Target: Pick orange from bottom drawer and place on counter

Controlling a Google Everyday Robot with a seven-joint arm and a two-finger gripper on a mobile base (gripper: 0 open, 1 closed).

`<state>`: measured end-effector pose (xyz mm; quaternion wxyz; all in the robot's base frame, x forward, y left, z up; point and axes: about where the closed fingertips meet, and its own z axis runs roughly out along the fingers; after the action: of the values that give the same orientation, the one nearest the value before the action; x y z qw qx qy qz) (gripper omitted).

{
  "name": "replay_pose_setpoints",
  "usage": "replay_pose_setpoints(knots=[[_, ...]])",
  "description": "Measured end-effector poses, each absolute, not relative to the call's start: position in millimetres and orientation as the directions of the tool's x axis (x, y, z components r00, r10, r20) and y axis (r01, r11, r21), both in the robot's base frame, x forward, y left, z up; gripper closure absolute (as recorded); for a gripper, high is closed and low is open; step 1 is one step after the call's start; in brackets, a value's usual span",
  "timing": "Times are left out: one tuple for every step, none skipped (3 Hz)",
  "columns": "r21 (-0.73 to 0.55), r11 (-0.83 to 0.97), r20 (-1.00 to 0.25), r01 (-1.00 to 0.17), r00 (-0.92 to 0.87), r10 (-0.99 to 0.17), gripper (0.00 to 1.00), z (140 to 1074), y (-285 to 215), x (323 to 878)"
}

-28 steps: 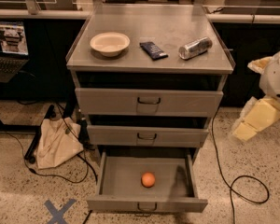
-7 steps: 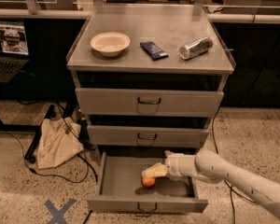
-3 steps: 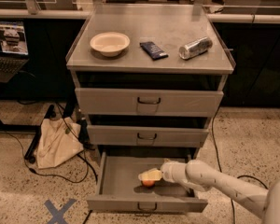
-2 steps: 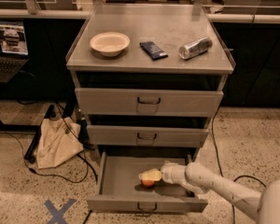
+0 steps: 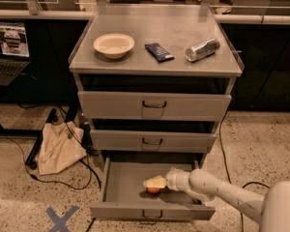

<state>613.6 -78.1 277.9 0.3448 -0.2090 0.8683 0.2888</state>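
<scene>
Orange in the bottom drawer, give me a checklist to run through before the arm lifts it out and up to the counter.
1. Bottom drawer pulled fully out: ok.
2. Pincer down inside the drawer, right on top of the orange: ok.
3. Secure hold on the orange: cannot tell, the pincer covers most of it.
4. Middle drawer pushed in, not overhanging the way up: ok.
5. Bare spot on the counter for the orange, away from the cream bowl, blue packet and can lying on its side: ok.
</scene>
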Motion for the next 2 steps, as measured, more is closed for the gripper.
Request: replay_pose_setpoints(knots=[[0.346,0.764,-0.709,-0.544,-0.685,-0.168,0.00,254.4,-77.3,617.9],[0.326,0.790,-0.673,-0.519,-0.715,-0.192,0.00,218.8,-83.8,614.9]])
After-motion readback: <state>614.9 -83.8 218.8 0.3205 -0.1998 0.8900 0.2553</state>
